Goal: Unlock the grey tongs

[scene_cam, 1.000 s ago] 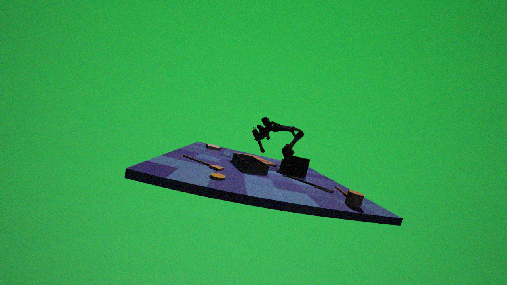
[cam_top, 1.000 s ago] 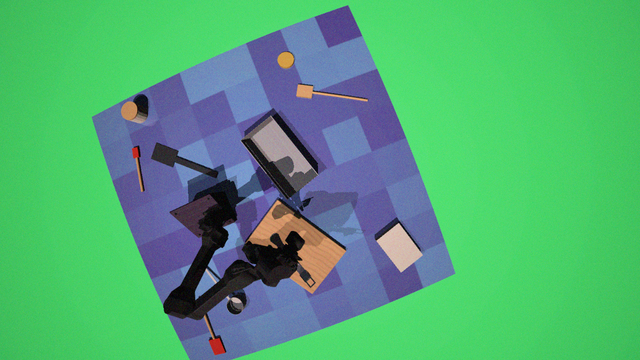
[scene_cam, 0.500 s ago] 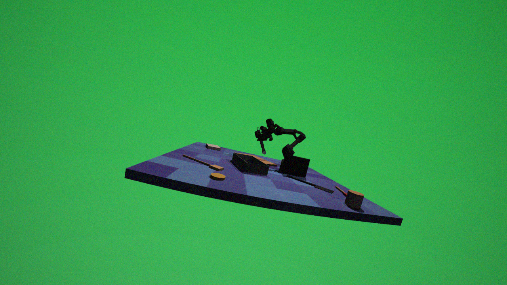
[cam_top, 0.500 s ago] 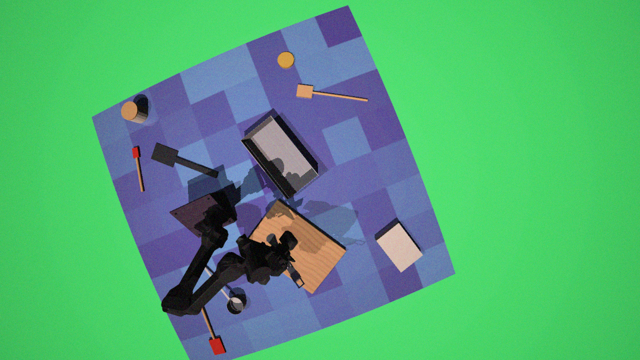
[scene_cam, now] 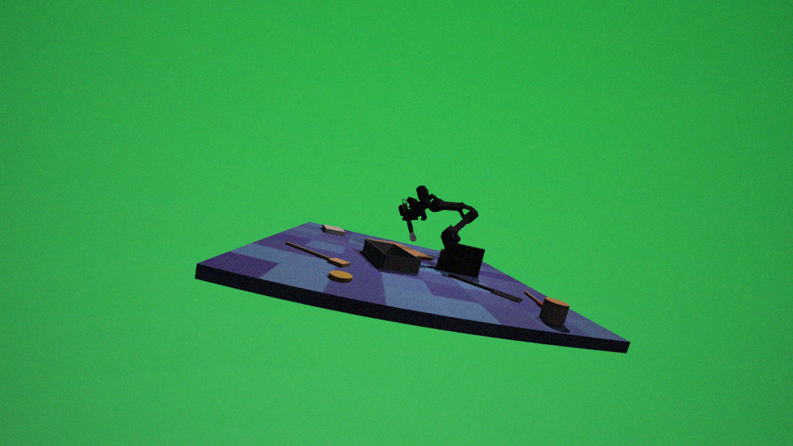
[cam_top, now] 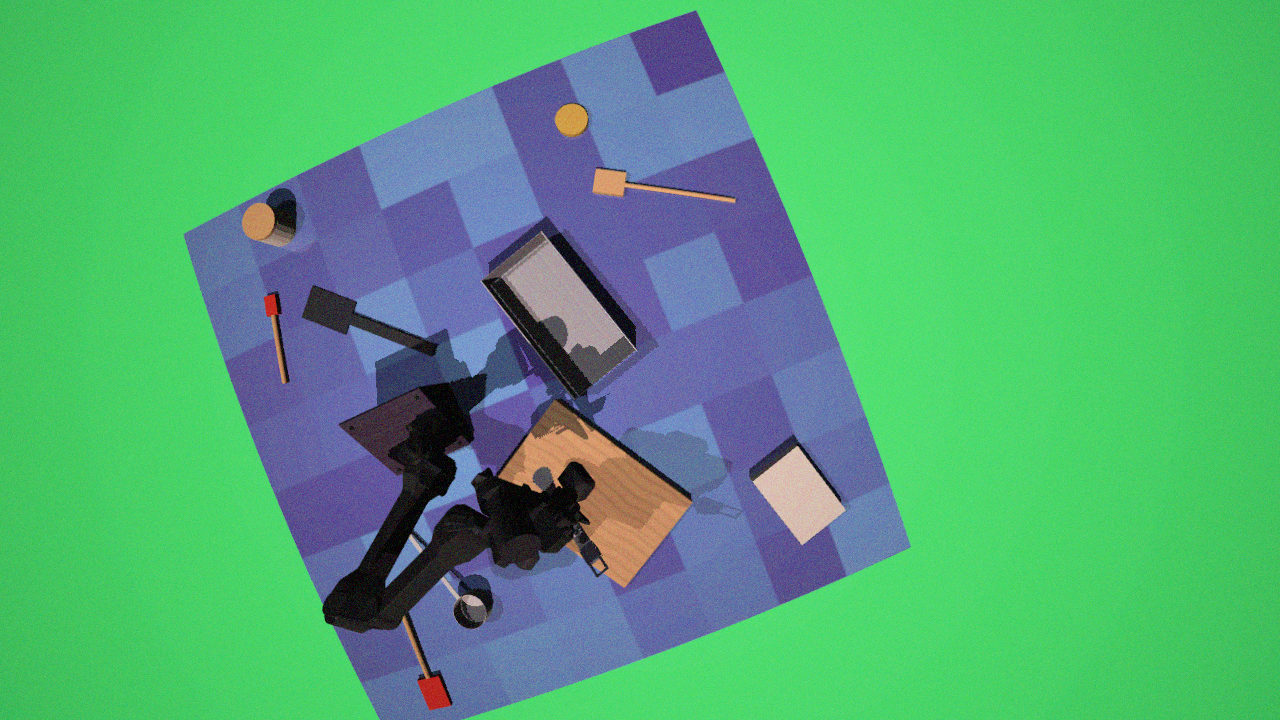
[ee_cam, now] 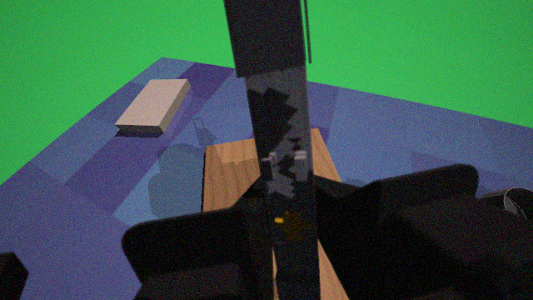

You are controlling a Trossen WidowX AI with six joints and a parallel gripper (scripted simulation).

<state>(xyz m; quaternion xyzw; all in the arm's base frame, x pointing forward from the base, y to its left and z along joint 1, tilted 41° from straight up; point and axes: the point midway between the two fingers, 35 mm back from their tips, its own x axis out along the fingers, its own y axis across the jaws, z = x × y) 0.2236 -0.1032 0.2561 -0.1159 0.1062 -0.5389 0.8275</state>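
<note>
The grey tongs (cam_top: 588,548) (scene_cam: 411,228) (ee_cam: 276,79) are held in the air by my gripper (cam_top: 572,519) (scene_cam: 408,212) (ee_cam: 279,178), which is shut on them. In the exterior view their rounded tips point down, slightly tilted, and the wire loop at the hinge end is on top. In the wrist view they run between both dark fingers, with a small yellow piece showing on them. The wooden board (cam_top: 648,510) (scene_cam: 418,255) (ee_cam: 225,183) lies below them. The dark roasting tin (cam_top: 528,326) (scene_cam: 399,261) stands beside the board, with no tongs across it. Whether the lock is released cannot be told.
A pale block (cam_top: 798,494) (scene_cam: 332,229) (ee_cam: 151,102) lies beyond the board. A ladle (cam_top: 469,610) and a red-headed tool (cam_top: 434,692) lie near the arm. A dark spatula (cam_top: 329,309), a cylinder (cam_top: 259,222) (scene_cam: 554,313), a yellow disc (cam_top: 571,120) and a wooden spatula (cam_top: 610,181) lie farther off.
</note>
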